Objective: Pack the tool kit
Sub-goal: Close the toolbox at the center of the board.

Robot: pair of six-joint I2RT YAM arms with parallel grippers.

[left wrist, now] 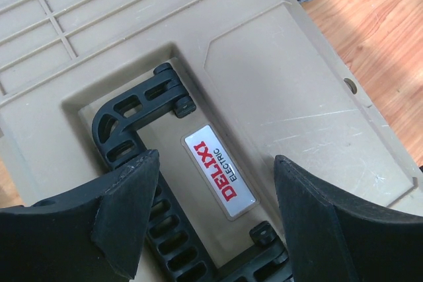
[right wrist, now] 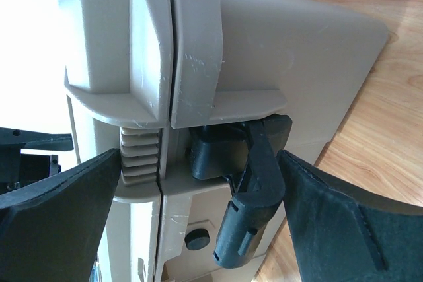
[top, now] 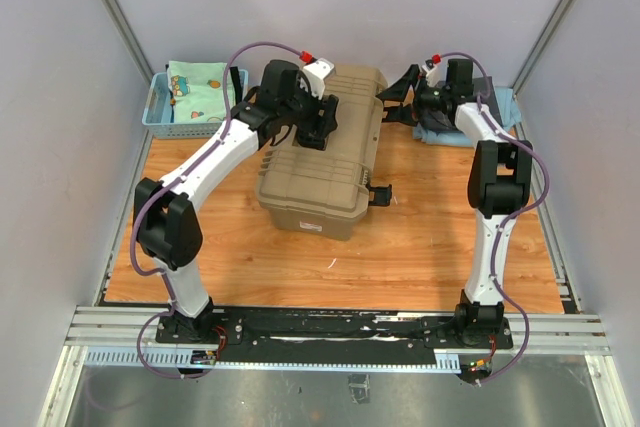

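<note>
On the wooden table [top: 430, 247], at centre: one tan toolbox [top: 330, 162], lid down on its base, set askew, long axis running near to far.
Lid: ribbed top. One black handle [left wrist: 122, 120] lying flat in its recess. One label [left wrist: 219, 171] beside it, red lettering DELIXI over ELECTRIC.
Latches: two black ones counted. One latch [top: 380, 193] jutting from the right side wall near the front corner. One latch [right wrist: 254, 176] across the lid seam, seen from the right wrist. Fastened or loose: cannot tell.
Arms: two, both reaching to the toolbox.
Left gripper [top: 318, 129]: above the lid, pointed down at the handle recess. Fingers [left wrist: 122, 216] well apart, one to either side of the label. Nothing held.
Right gripper [top: 400, 97]: at the toolbox's far right side. Jaws spread wide, nothing clamped. Latch and seam between the fingers [right wrist: 344, 222], the latch close to the right-hand one in that view. Contact: cannot tell.
Surroundings: one blue mesh basket [top: 158, 112] at far left, beyond the wood, holding one patterned cloth [top: 195, 87]. One folded grey-blue cloth [top: 503, 105] at far right.
In the way: left arm's wrist over the far part of the lid in the overhead view. Right arm partly covering the folded cloth.
</note>
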